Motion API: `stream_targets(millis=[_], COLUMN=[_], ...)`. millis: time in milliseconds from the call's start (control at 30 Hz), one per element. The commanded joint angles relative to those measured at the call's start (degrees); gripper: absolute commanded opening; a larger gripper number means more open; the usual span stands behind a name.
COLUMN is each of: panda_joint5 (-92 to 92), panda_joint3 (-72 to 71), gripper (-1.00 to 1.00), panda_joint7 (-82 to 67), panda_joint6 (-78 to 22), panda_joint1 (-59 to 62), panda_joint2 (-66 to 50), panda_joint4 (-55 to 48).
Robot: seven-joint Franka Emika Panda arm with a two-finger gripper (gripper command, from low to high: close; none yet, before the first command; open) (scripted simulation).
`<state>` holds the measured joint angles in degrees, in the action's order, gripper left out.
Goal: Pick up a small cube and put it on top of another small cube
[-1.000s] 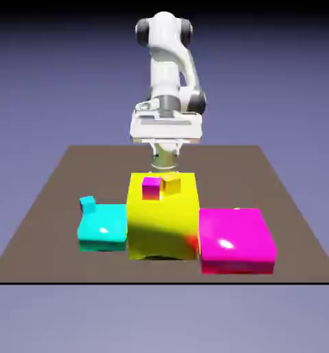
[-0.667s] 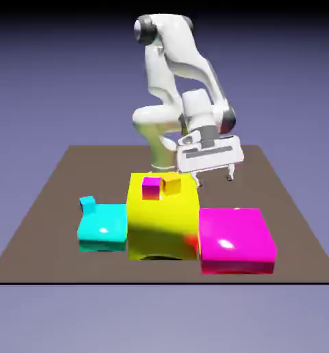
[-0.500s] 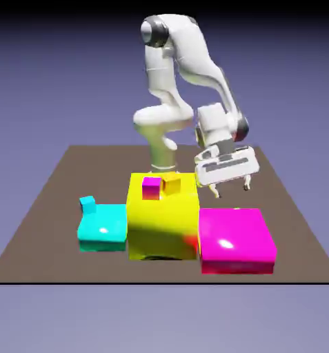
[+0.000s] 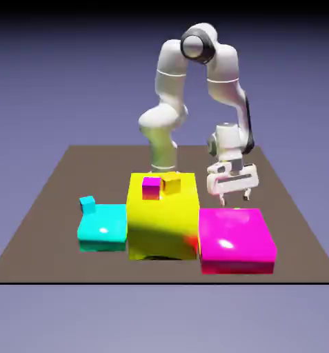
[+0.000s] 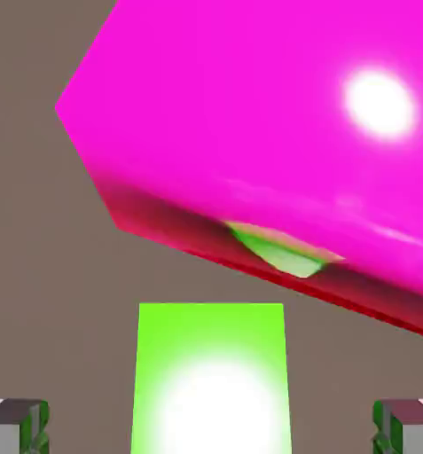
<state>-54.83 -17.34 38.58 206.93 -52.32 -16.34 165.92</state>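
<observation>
Currently you are looking at an unlabelled lot: no brand, label or writing is showing on any item.

Arm: it is rising from the far edge of the bench, folding over high and reaching down on the exterior view's right. Its end effector is pointing down just behind the big magenta block, apart from it, with the jaws standing wide and holding nothing; in the hand view the grey fingertips are sitting at either bottom corner.

Small cube: bright green, it is lying on the bench between those fingertips, untouched, close to the magenta block's side, which is mirroring it.

Other stock you are seeing:
- big yellow block, carrying a small magenta cube and a small orange-yellow cube side by side
- flat cyan block, with a small cyan cube at its far corner
</observation>
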Motion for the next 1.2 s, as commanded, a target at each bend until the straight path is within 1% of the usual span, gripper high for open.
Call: stream_targets(millis=[0,167,200,233,533,567,633,767,867,1167], panda_joint5=[2.3,13.5,13.5,13.5,-6.9,-6.9,-7.2,-5.9,-1.6,12.9], panda_joint3=[0.0,0.0,0.0,0.0,0.0,0.0,2.6,0.0,0.6,4.3], gripper=[0.00,0.00,-1.00,-1.00,-1.00,-1.00,-1.00,-1.00,-1.00,-1.00], panda_joint7=[1.3,7.8,7.8,7.8,-4.0,-4.0,-6.8,-13.9,-15.3,-14.2], panda_joint6=[1.4,8.0,8.0,8.0,-4.1,-4.1,-8.5,-18.4,-25.9,-43.8], panda_joint1=[1.0,5.7,5.7,5.7,-2.9,-2.9,-2.6,2.3,8.3,25.8], panda_joint2=[-2.1,-12.2,-12.2,-12.2,6.2,6.2,8.5,11.5,17.5,36.1], panda_joint4=[-0.5,-3.1,-3.1,-3.1,1.6,1.6,-1.6,-2.8,-3.4,-3.7])
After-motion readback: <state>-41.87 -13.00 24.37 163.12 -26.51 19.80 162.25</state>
